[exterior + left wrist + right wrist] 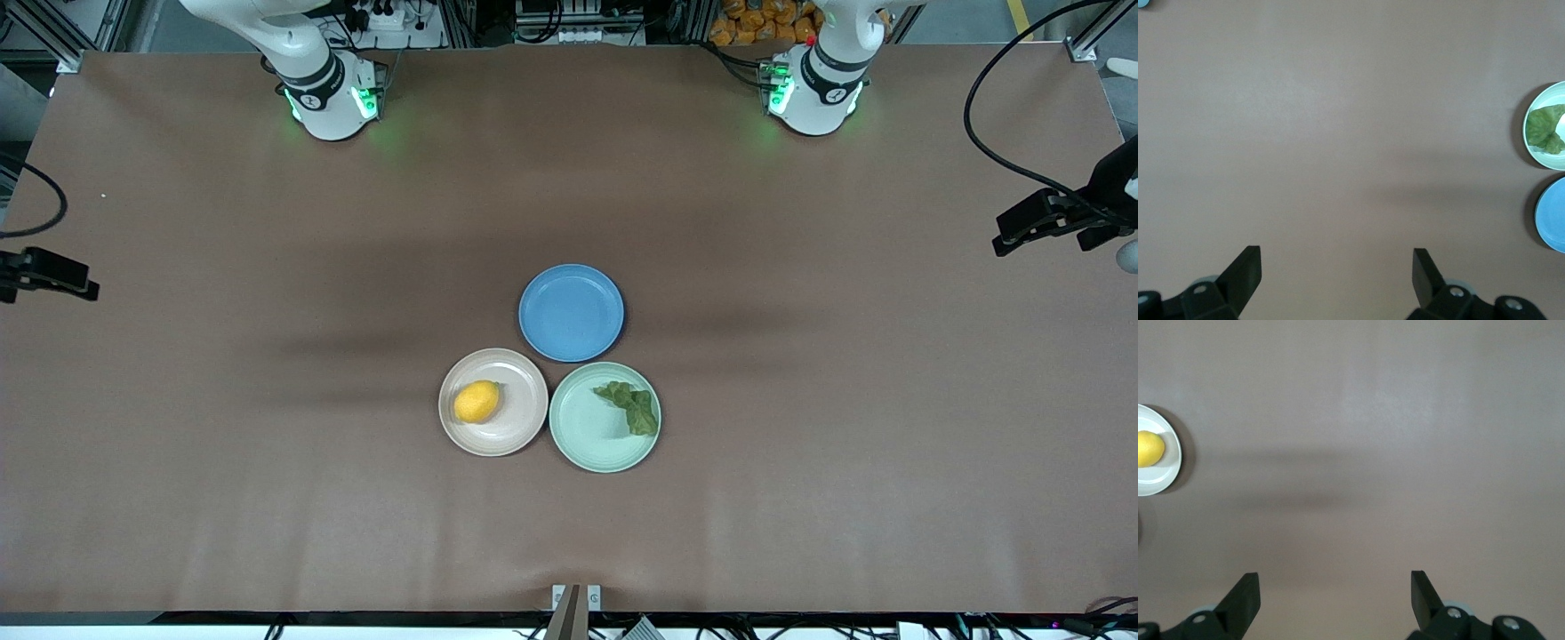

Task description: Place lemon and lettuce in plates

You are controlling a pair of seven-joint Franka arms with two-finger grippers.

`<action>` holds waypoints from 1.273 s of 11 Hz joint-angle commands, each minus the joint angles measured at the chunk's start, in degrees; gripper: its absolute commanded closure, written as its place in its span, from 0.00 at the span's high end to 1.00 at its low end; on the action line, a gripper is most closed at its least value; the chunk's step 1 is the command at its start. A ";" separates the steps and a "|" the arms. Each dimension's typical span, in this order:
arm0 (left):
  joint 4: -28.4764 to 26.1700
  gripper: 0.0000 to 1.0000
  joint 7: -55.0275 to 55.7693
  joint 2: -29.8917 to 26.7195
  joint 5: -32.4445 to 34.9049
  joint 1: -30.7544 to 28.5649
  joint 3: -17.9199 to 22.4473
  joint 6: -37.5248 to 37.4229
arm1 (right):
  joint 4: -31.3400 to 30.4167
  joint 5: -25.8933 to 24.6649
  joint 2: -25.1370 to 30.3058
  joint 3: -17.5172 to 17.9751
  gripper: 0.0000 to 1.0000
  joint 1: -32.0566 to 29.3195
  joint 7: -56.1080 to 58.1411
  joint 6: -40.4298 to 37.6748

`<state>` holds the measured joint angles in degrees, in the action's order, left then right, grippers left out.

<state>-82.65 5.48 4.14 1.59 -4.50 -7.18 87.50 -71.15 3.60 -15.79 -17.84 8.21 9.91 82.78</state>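
Note:
The yellow lemon (477, 402) lies in the beige-pink plate (520, 427). The dark green lettuce (631, 405) lies in the mint green plate (587, 437) beside it, toward the left arm's end. My left gripper (1337, 267) is open and empty over bare table at the left arm's end, far from the plates. Its view shows the lettuce (1545, 130) in the mint plate (1530, 145). My right gripper (1335, 590) is open and empty over bare table at the right arm's end. Its view shows the lemon (1150, 449) in the beige plate (1166, 475).
An empty blue plate (571, 313) sits touching both plates, farther from the front camera; it also shows in the left wrist view (1553, 215). The brown table (267, 462) is bare around the three plates. Cables hang at both ends.

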 commanded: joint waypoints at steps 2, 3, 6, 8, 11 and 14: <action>0.21 1.00 0.94 -0.01 1.22 0.28 -0.73 -0.40 | -1.27 -0.79 2.69 0.61 1.00 -0.82 1.08 -3.40; 0.21 1.00 0.94 -0.01 1.31 0.28 -0.73 -0.40 | -1.36 -1.31 3.82 0.79 1.00 -0.74 0.82 -4.54; 0.12 1.00 0.94 -0.19 1.40 -0.07 -0.91 -0.40 | -3.02 -2.11 5.15 0.87 1.00 -0.38 0.55 -4.20; 0.12 1.00 0.85 -0.10 1.40 -0.07 -0.91 -0.31 | -6.43 -2.02 7.25 0.87 1.00 -0.47 0.46 -2.29; 0.12 1.00 0.85 -0.01 1.40 -0.33 -0.91 -0.05 | -13.39 -2.11 12.00 0.96 1.00 -0.12 -1.55 2.21; 0.12 1.00 0.33 0.17 1.40 -0.34 -0.91 0.21 | -13.57 -2.20 12.97 1.05 1.00 -0.12 -1.65 2.47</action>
<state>-82.66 5.48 4.28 1.59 -4.60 -7.62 87.59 -81.42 2.57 -6.20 -17.55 7.85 9.58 83.83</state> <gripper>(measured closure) 0.000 0.000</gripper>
